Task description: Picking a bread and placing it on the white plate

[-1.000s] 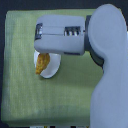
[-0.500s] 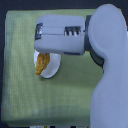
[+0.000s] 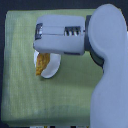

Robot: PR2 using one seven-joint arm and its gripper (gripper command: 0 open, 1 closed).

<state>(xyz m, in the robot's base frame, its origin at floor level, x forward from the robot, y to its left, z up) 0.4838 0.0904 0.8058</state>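
The golden-brown bread shows over the white plate, near the plate's left side in the exterior view. Only the lower part of the plate peeks out from under the arm. My gripper sits right above the bread's upper end, under the big white-grey housing. Its fingers are hidden by that housing, so I cannot tell whether they are open or shut on the bread. I also cannot tell if the bread rests on the plate or hangs just above it.
A yellow-green cloth covers the table, with dark borders at its edges. The robot's bulky white forearm fills the exterior view's right side and hides that part of the cloth.
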